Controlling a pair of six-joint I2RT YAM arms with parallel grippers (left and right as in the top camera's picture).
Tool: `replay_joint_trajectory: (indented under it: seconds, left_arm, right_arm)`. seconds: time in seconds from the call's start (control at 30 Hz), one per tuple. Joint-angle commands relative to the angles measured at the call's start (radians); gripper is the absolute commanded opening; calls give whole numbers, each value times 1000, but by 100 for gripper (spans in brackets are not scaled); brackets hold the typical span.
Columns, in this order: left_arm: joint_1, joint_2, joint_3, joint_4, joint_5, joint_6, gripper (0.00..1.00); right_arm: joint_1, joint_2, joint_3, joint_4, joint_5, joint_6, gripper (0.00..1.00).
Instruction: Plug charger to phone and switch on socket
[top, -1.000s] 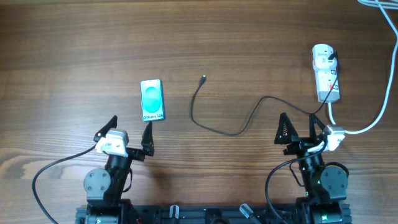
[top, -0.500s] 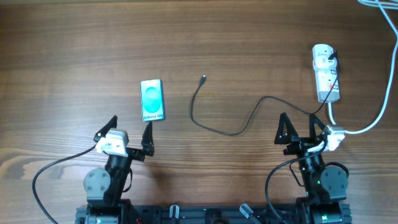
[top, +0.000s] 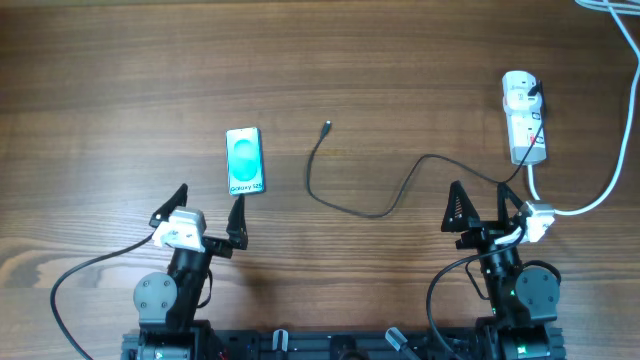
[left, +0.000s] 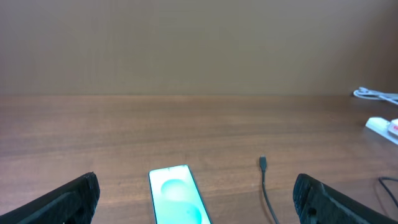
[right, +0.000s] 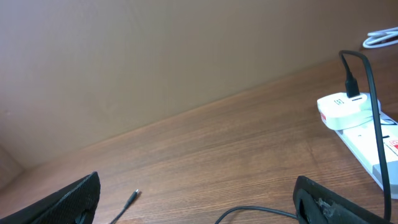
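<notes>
A: Where's the phone (top: 245, 160)?
B: Flat on the table (top: 120, 80), screen up & lit teal, long axis 12–6. Approx 1 o'clock from the left gripper (top: 211, 197), near it, not touching.
A: Left gripper's state?
B: Spread wide. In the wrist view its fingers (left: 68, 199) sit at the bottom corners, w/ the phone's far end btwn them but further out.
A: And the charger (top: 372, 214)?
B: Snakes across mid-table. Its connector tip (top: 327, 127) lies loose at approx 2 o'clock from the phone, apart from it. The cable loops toward 6, then humps off toward 3 o'clock, passes close by the right gripper (top: 480, 190) & climbs to the socket (top: 523, 130).
A: Socket's spot?
B: Approx 1 o'clock from the right gripper, long axis 12–6. The black plug (right: 351, 87) stands in a white block at its 12 o'clock end. Red marks show on the strip; switch position, can't tell. A white cable (top: 600, 195) leaves the 6 o'clock end & curves away toward 3.
A: Right gripper?
B: Also spread wide, pointing to 12.
</notes>
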Motion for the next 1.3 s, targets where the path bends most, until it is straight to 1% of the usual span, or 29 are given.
replay_joint_trajectory:
  seconds: [0.0,0.13,0.23,0.37,0.5,0.6,0.63,0.73,0.77,0.87,0.9,0.97,1.0,1.07,1.17,1.2,1.23,1.27]
  left_arm:
    - [6,-4,21,8,-2,11,100]
    - [6,29,117,-4,-2,11,100]
    - [6,117,261,-102,-3,12,100]
    - [6,323,443,-143,0,11,100]
    - [4,602,713,-270,71,12,100]
    - [-18,879,983,-435,70,12,100]
    - [-27,972,1086,-512,69,12,100]
    - [-51,1267,1425,-792,57,12,100]
    - [-60,1402,1584,-934,55,12,100]
    - [-64,1619,1817,-1164,55,12,100]
    - [-64,1683,1856,-1212,56,11,100]
    - [-64,1764,1857,-1241,61,11,100]
    - [-64,1798,1857,-1241,99,11,100]
    - [-64,1854,1857,-1266,158,11,100]
    - [-64,1916,1857,-1290,164,10,100]
    - [-65,1931,1855,-1306,158,-2,100]
    - [-72,1946,1852,-1328,98,-47,100]
    - [-78,1955,1849,-1344,2,-119,100]
  right_arm:
    - [6,3,-1,3,14,6,100]
    - [6,3,-1,3,14,6,100]
    - [6,3,-1,3,14,6,100]
    - [6,3,-1,3,14,6,100]
    - [6,3,-1,3,14,6,100]
    - [6,3,-1,3,14,6,99]
    - [6,3,-1,3,14,6,100]
    - [6,3,-1,3,14,6,100]
    - [6,3,-1,3,14,6,100]
    - [6,3,-1,3,14,6,100]
    - [6,3,-1,3,14,6,100]
    - [6,3,-1,3,14,6,100]
    - [6,3,-1,3,14,6,100]
    - [6,3,-1,3,14,6,100]
    - [6,3,-1,3,14,6,100]
    - [6,3,-1,3,14,6,100]
    - [6,3,-1,3,14,6,100]
    - [6,3,-1,3,14,6,100]
